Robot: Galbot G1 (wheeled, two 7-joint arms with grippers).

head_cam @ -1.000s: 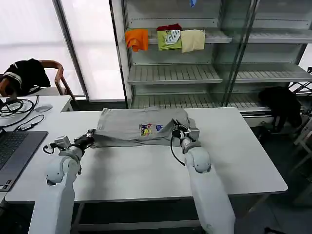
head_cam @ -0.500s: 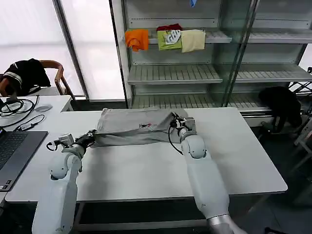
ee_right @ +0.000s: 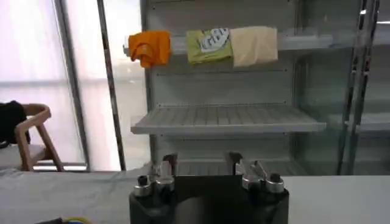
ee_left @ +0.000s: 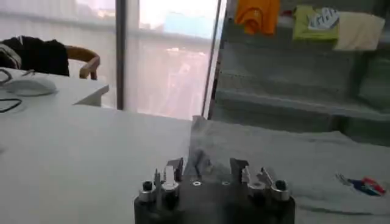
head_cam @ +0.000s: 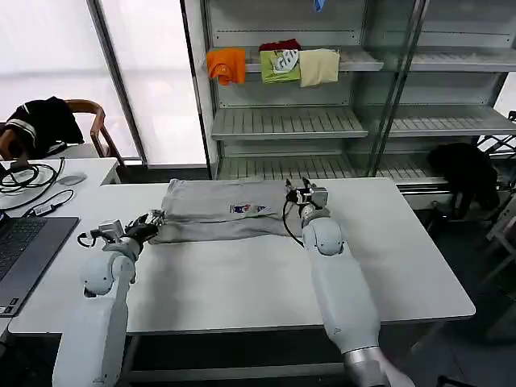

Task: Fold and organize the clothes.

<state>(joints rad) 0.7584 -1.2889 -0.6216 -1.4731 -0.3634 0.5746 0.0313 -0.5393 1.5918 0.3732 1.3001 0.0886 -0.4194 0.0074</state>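
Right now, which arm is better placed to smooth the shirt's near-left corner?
Probably left: its tool sits at the grey shirt's near-left corner. The right tool is at the far-right edge.

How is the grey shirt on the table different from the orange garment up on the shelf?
The grey shirt lies folded flat on the white table, with both grippers at its ends, the left gripper and the right gripper; the orange garment hangs bunched over a shelf edge, untouched. The shirt bears a small multicoloured print; the orange one looks plain. Both are clothing.
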